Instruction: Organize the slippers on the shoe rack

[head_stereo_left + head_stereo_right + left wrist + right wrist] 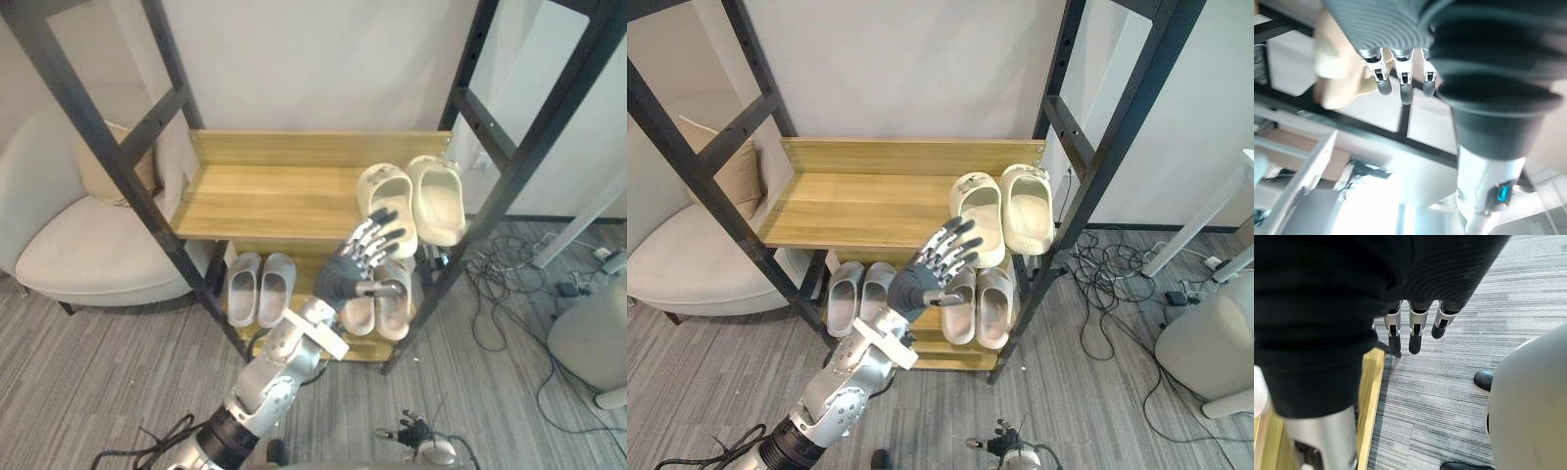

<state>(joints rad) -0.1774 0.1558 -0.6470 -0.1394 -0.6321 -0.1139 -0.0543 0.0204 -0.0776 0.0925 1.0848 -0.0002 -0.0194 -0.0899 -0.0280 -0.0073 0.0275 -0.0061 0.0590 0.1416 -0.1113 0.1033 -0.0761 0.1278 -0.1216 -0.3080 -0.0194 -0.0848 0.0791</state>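
Slippers [439,201] lie on the shoe rack [265,196]; left hand [345,277] splayed before them, right hand [1414,339] hangs loose-fingered.

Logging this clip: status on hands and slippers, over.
Left hand open, empty, raised before rack. Right hand open, low. Cream slippers upper shelf; grey pair, beige pair below. Nothing blocking.

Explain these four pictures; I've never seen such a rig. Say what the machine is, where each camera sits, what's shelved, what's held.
It is a humanoid robot. The two wide pictures come from its head cameras, looking down at a shoe rack. The two close ones come from wrist cameras. Cream slippers sit on the upper shelf; grey slippers and a beige pair on the lower. The left hand is raised before the rack, fingers spread, empty. The right hand hangs open over the carpet.
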